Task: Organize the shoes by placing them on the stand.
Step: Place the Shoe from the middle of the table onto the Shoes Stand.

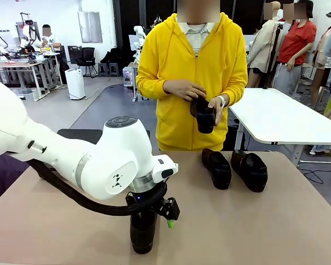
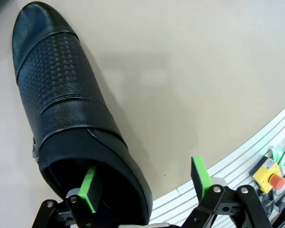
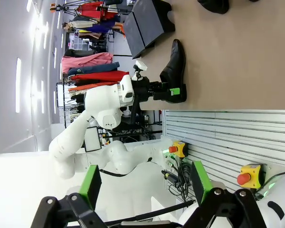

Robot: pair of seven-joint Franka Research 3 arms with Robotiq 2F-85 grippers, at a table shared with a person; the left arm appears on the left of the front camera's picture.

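**Left claw spread over a loafer's side wall, three loafers apart from it, stand bare**

At the far left of the tan table (image 1: 276, 221) the stand (image 1: 77, 135) shows as a low black panel, partly hidden behind the white left arm (image 1: 71, 160). In the right wrist view the stand (image 3: 147, 21) is seen more fully, and no shoe lies on it.

Next to the right, near the robot's edge of the table, the left gripper (image 1: 154, 223) points down onto the near loafer (image 1: 142, 237), which rests on the table with its heel toward the robot. In the left wrist view this near loafer (image 2: 71, 109) has a woven pattern across the top. The left gripper (image 2: 144, 183) is spread wide. One green pad (image 2: 89, 187) stands inside the shoe's opening and the other pad (image 2: 199, 173) is outside, apart from the leather, so the side wall of the shoe is between the jaws but is not pinched.

Further right, at the far side, a person in a yellow hoodie (image 1: 193, 66) holds the held loafer (image 1: 204, 116) in front of the body, with one hand (image 1: 183, 88) on top and the other hand (image 1: 218, 104) at its side.

Just right of the middle, the pair of loafers (image 1: 217, 168) lies side by side on the table near the person, close together, well apart from the stand.

The right gripper (image 3: 145, 185) is above the robot's own side, spread wide with nothing between its green pads.
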